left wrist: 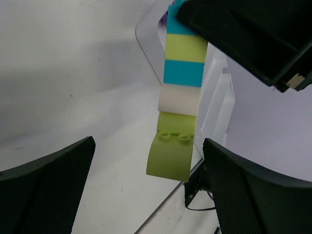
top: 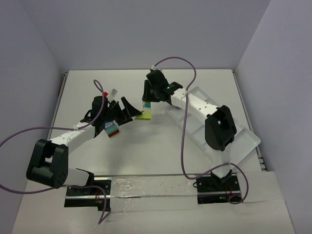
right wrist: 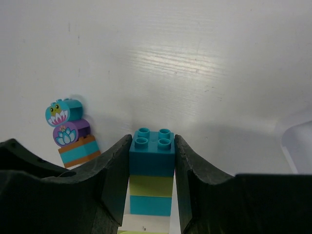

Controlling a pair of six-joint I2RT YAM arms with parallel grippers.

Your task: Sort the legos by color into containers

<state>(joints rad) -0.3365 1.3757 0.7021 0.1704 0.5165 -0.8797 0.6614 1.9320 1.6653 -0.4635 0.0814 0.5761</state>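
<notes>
Hanging over the table [top: 161,156], one six-brick lego stack [left wrist: 183,78] is clamped between the jaws of the right gripper [right wrist: 152,146]. It is flanked, untouched, by the wide-open jaws of the left gripper [left wrist: 148,161]. One second clump [right wrist: 72,134] is seen lying on the table nearby.

My right gripper [top: 147,100] holds a stack [top: 145,113]. My left gripper [top: 123,111] gapes just left of it. A clump [top: 113,129] lies beside it.
</notes>
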